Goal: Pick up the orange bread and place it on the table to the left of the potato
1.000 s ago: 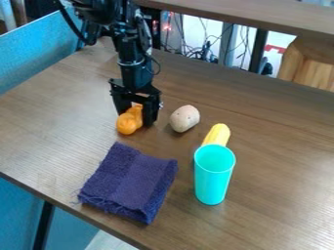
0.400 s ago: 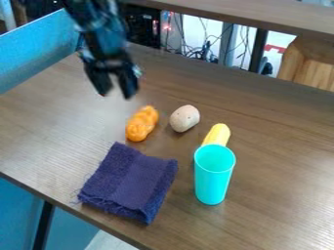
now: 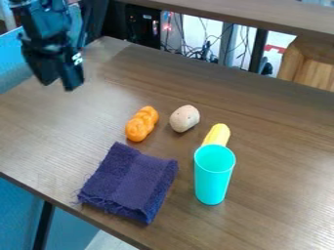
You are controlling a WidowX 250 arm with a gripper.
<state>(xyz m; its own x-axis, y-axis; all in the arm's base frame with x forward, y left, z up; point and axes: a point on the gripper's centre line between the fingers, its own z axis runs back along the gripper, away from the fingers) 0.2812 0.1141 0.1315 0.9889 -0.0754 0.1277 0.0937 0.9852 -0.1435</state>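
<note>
- Camera view: gripper (image 3: 58,86) upper left, above worktop (image 3: 274,151); fingers (image 3: 72,80) parted, holding nothing.
- Orange toy (image 3: 141,124) on worktop, between cloth (image 3: 130,183) and tan lump (image 3: 184,118), touching neither.
- Yellow thing (image 3: 217,134) partly behind turquoise cup (image 3: 213,183), lying down.

A robotics lab or workshop, as indicated by the robot arm (image 3: 49,39) mounted at a wooden table (image 3: 274,146), with loose cables (image 3: 199,51) hanging and tangling behind it.

A narrow gap parts orange toy (image 3: 141,124) and tan lump (image 3: 184,118); cup (image 3: 213,180) obstructs yellow toy (image 3: 218,134).
</note>
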